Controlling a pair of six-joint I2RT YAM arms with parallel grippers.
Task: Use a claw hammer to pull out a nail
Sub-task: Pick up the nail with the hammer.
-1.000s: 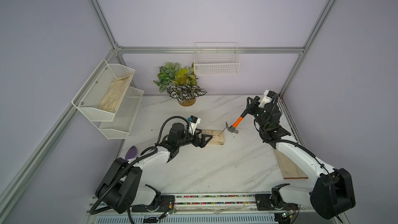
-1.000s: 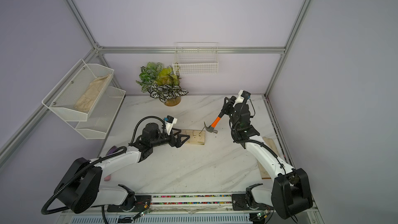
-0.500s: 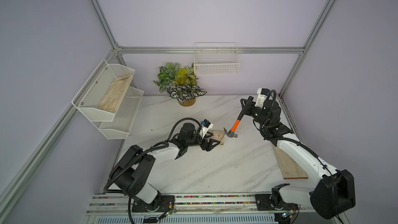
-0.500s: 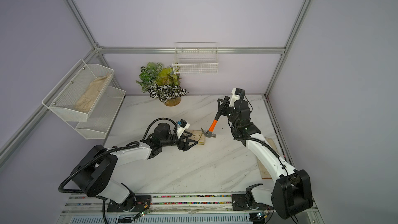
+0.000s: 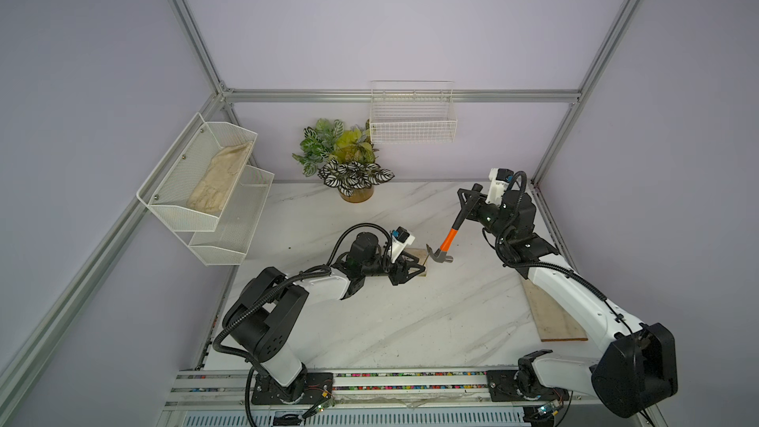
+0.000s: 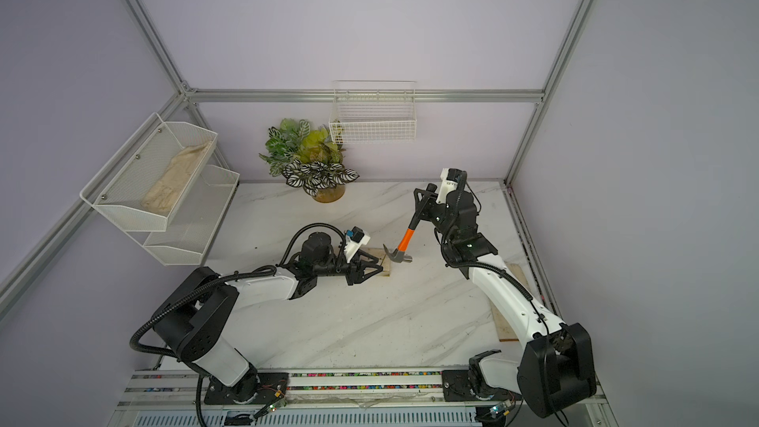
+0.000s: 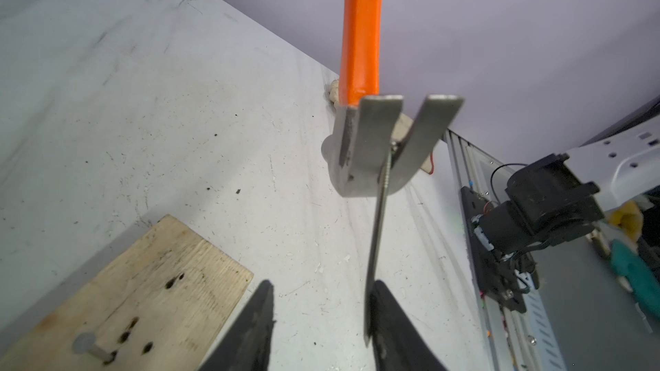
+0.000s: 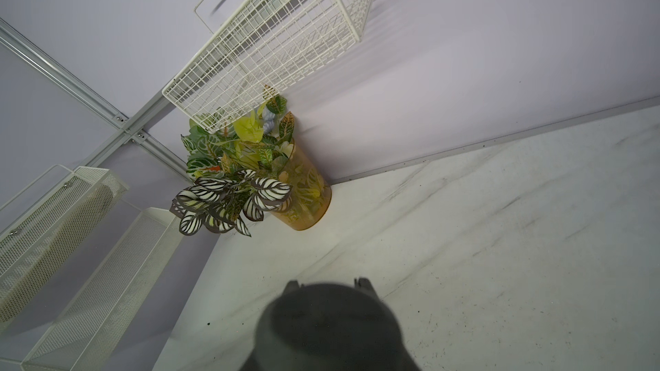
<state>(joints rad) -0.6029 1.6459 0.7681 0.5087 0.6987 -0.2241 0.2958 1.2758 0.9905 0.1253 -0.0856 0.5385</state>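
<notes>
The claw hammer [image 5: 439, 255] [image 6: 397, 255] hangs head-down, orange near its silver head and black above. My right gripper [image 5: 468, 204] [image 6: 423, 203] is shut on the black handle; in the right wrist view the handle's butt [image 8: 328, 326] fills the space between that gripper's [image 8: 327, 282] tips. A long nail [image 7: 378, 230] is caught in the claw [image 7: 371, 151] and points down. Its tip lies against one finger [image 7: 389, 315] of my left gripper [image 7: 323, 285] [image 5: 421, 267], whose jaws stand apart over bare table. The wood block [image 7: 143, 298] [image 5: 419, 253] lies beside them, with another nail [image 7: 87, 346] in it.
A potted plant [image 5: 356, 195] stands at the back wall under a white wire basket [image 5: 412, 125]. A two-tier mesh rack [image 5: 205, 182] hangs on the left wall. A wooden plank [image 5: 554, 318] lies at the right edge, partly under my right arm.
My left arm has reached right, up to the hammer's head, and its jaws have narrowed. The right arm has tilted the hammer more upright and brought its head lower, beside the block.
</notes>
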